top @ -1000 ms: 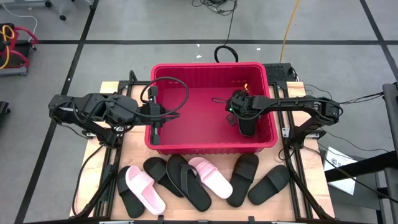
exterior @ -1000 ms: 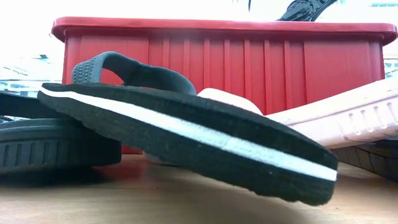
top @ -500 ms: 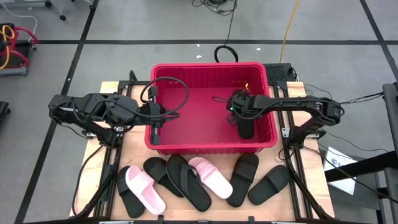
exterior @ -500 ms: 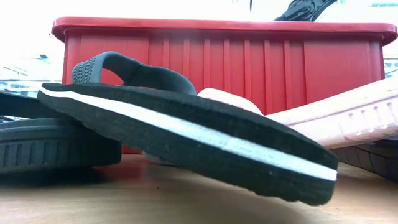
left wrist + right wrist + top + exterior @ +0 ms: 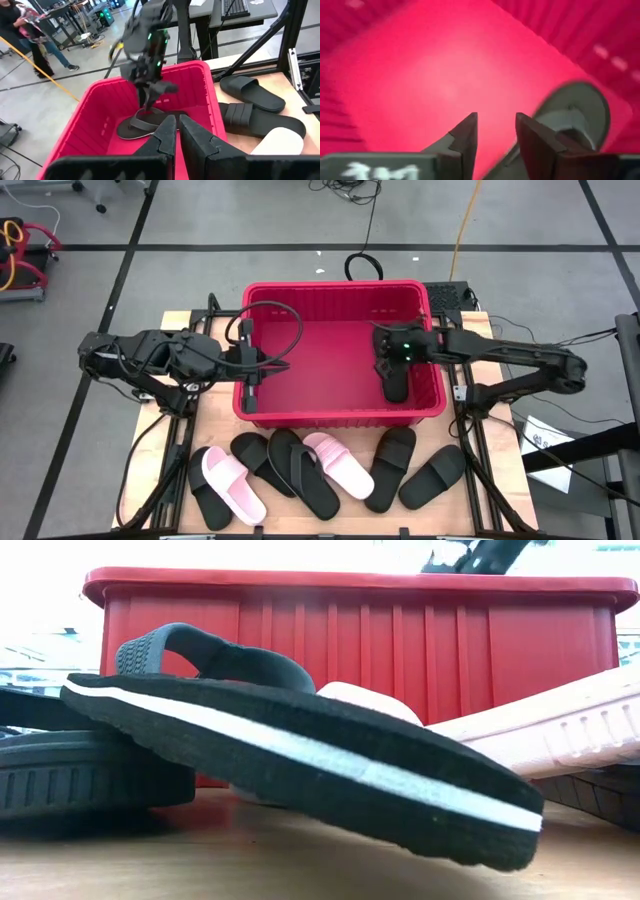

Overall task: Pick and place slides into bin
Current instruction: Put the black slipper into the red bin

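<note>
The large rectangular red plastic bin (image 5: pixel 340 350) with ribbed walls is sitting in the middle of the wooden bench (image 5: pixel 175 320), and one matte black slide sandal (image 5: pixel 396 383) is now lying flat on the bin's floor, near its right wall. A second ago the right gripper (image 5: pixel 385 360) was still pinching that sandal; now its fingers are standing spread with empty air between them, and it is hovering just above the sandal, apart from it. The right arm has also shifted: its elbow is swinging outward, away from the bin, compared with the earlier view from above.

The left gripper (image 5: pixel 249 383) is staying where it was, at the bin's left wall, over the rim, with its fingers pressed together and holding nothing.

In front of the bin, seven more slides are lying unchanged on the bench: a pale pink slide (image 5: pixel 232 484) on a black one toward the left, two overlapping black slides (image 5: pixel 290 465), a second pale pink slide (image 5: pixel 340 463) in the middle, and two black slides (image 5: pixel 415 467) toward the right.
</note>
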Available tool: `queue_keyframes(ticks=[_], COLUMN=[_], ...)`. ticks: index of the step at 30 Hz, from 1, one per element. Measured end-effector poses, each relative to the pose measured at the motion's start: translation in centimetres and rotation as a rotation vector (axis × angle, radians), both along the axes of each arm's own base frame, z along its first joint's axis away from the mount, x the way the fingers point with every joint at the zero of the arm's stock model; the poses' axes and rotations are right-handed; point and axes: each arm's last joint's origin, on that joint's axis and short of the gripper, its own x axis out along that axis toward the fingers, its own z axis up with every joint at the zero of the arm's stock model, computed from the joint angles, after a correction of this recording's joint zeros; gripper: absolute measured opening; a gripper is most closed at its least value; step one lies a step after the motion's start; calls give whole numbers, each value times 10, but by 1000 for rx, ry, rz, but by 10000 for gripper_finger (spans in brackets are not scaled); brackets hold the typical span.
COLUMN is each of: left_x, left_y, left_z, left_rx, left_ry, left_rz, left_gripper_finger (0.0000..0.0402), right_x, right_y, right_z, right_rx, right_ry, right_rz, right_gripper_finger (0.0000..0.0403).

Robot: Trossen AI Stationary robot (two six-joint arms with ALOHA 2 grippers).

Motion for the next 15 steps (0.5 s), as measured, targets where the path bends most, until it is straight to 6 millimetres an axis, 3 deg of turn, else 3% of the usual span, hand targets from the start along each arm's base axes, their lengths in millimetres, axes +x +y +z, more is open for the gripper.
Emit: queue_keyframes(ticks=[7,15], left_x=[1,2], left_y=[-1,-2], left_z=[2,5], left_rx=[-57,-72], left_ry=[-30,-58], left_rz=[-11,-12], left_gripper_finger=[26,26], right_x=[-13,-25], right_y=[39,87], right_z=[31,44], right_rx=[-124,-160], right_ry=[-161,-244], right_rz=[250,520], right_gripper_finger=[8,2])
